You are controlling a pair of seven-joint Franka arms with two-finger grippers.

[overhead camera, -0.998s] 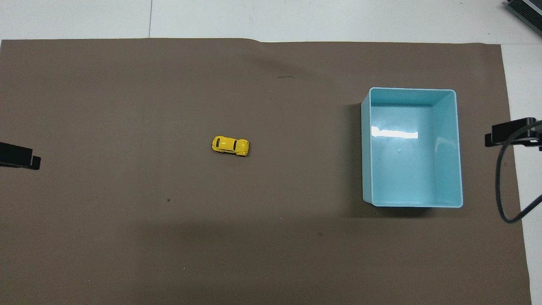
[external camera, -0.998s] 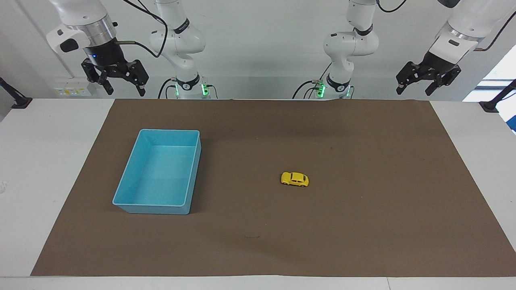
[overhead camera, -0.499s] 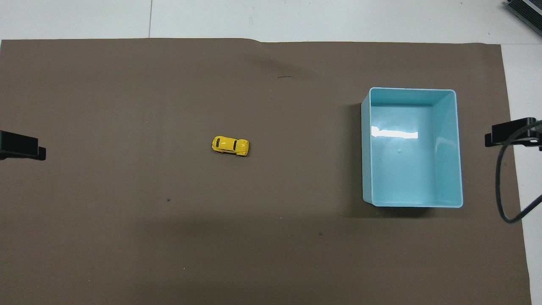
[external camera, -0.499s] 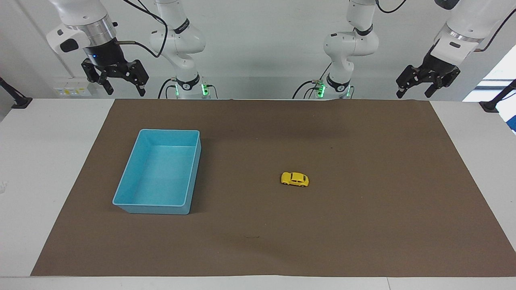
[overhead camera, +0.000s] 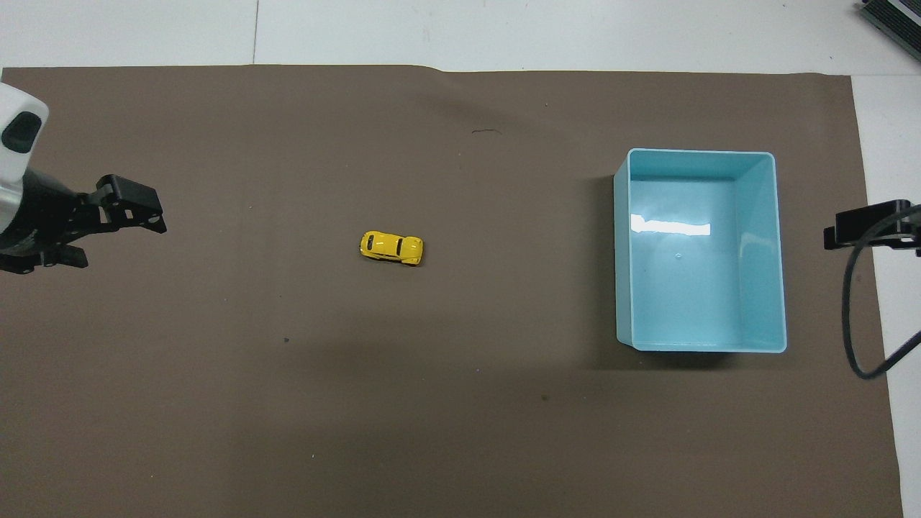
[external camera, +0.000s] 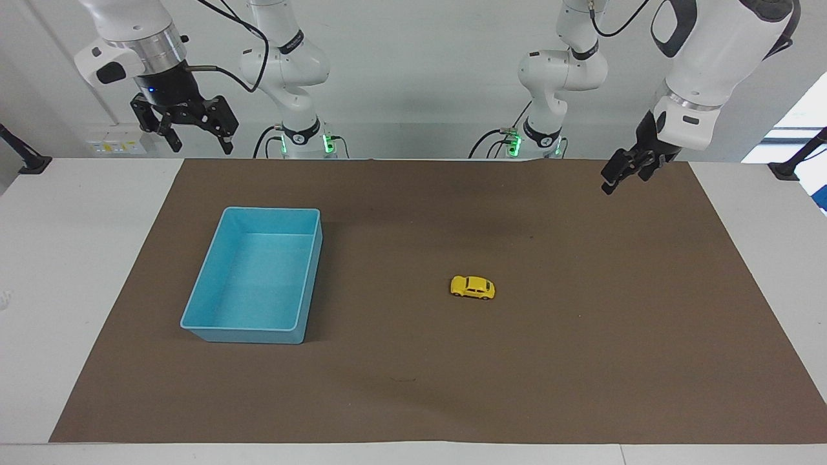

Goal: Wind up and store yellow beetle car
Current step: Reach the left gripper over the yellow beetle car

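The yellow beetle car (external camera: 473,287) (overhead camera: 391,247) stands on its wheels near the middle of the brown mat, with nothing touching it. My left gripper (external camera: 620,178) (overhead camera: 121,242) hangs open and empty above the mat's edge at the left arm's end, well apart from the car. At the right arm's end, my right gripper (external camera: 201,146) is raised, open and empty, and the arm waits. Only its tip (overhead camera: 856,227) shows in the overhead view.
An empty light blue bin (external camera: 270,210) (overhead camera: 701,152) sits on the brown mat (external camera: 581,361) toward the right arm's end, beside the car. A black cable (overhead camera: 853,316) loops by the mat's edge near the right gripper.
My left gripper has come down from its raised rest and swung in over the mat toward the car. The car, the bin and the right arm have not moved.
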